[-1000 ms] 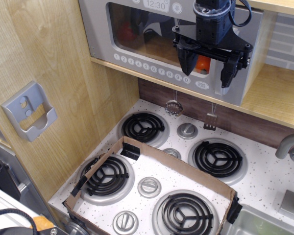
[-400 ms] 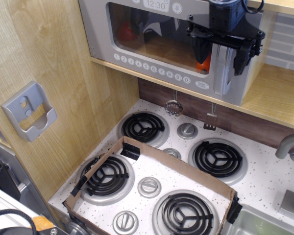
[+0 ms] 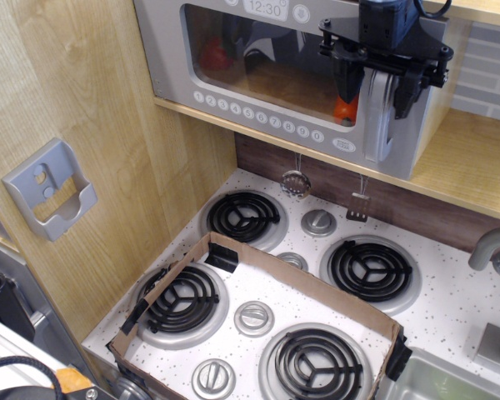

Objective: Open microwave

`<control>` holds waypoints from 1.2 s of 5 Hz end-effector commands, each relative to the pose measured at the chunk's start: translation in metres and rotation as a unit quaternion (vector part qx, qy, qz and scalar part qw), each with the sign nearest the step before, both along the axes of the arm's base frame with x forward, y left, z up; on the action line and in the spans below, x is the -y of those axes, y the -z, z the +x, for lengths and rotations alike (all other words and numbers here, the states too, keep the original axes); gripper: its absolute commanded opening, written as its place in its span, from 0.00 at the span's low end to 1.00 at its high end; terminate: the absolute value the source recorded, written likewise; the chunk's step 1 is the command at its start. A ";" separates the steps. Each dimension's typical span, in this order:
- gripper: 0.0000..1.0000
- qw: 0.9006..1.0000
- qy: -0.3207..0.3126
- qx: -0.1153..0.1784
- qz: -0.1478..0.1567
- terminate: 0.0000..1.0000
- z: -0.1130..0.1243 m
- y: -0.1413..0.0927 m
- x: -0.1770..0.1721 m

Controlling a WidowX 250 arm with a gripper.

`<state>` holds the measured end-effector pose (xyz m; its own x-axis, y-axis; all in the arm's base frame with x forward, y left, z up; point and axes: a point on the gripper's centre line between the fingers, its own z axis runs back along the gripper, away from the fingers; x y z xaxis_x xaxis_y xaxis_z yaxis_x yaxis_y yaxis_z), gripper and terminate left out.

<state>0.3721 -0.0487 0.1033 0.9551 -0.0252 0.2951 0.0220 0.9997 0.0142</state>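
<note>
Gripper: the gripper (image 3: pixel 375 83) is hanging down in front of the microwave's right end, black fingers (image 3: pixel 347 82) spread wide, one on each side of the handle.
Grip state: jaws are standing apart, straddling the handle; whether the pads are touching it, I cannot tell.
Handle: the thick grey loop handle (image 3: pixel 377 117) is running upright down the door's right edge, its lower part showing below the fingers.
Microwave: the microwave (image 3: pixel 175 50) is sitting on the wooden shelf (image 3: pixel 462 162) at the top of the view, against the left wood wall, door lying flush with the body.
Window: something orange (image 3: pixel 343 108) is glowing behind the clear window, just left of the handle.
Buttons: the row of round white buttons (image 3: pixel 258 117) is running along under the window.
Below: two small utensils (image 3: pixel 296 181) are hanging under the shelf, above the stovetop (image 3: pixel 450 287).
Stovetop: a cardboard frame (image 3: pixel 296 279) is lying across the front burners.
Left wall: a grey holder (image 3: pixel 50 190) is sitting on the wood panel.
</note>
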 end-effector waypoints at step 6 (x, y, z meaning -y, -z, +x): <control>1.00 0.981 -0.187 -0.029 -0.034 0.00 -0.131 -0.007 0.077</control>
